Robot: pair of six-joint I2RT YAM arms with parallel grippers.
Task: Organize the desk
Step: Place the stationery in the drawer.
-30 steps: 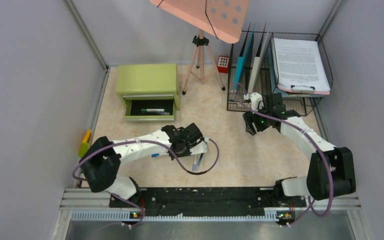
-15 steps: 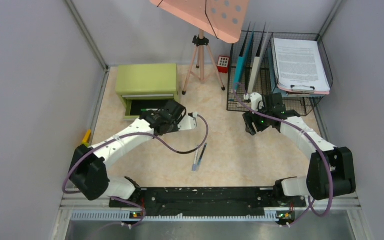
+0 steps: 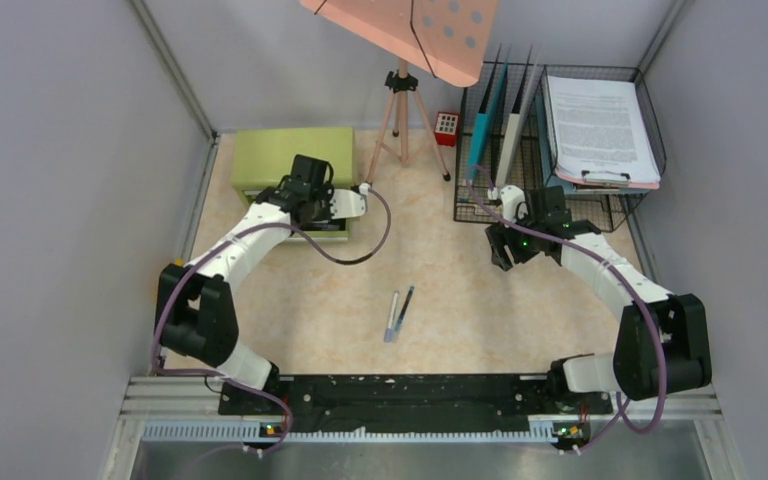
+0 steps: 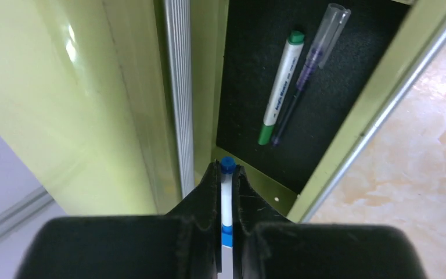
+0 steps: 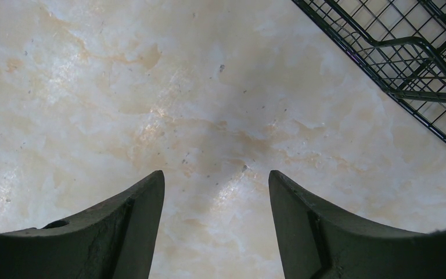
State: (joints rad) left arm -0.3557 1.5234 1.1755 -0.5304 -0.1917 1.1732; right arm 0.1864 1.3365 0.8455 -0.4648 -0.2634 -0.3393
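While hanging over the open drawer (image 4: 377, 87) at the overhead view's upper left, pinching a blue-capped pen (image 4: 227, 203) tight in the left gripper (image 4: 225, 174); holding the right gripper (image 5: 216, 192) wide and empty above the desk (image 3: 480, 300) filling mid-frame. Probably mid-stowing: next, lowering and releasing beside the green marker (image 4: 279, 87), then fetching the two pens (image 3: 397, 314) at lower centre.

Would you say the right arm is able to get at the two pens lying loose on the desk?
Probably yes: the right gripper hangs open and empty, the pens lie on bare desk, and the left gripper, holding a blue-capped pen, is off at the green drawer.
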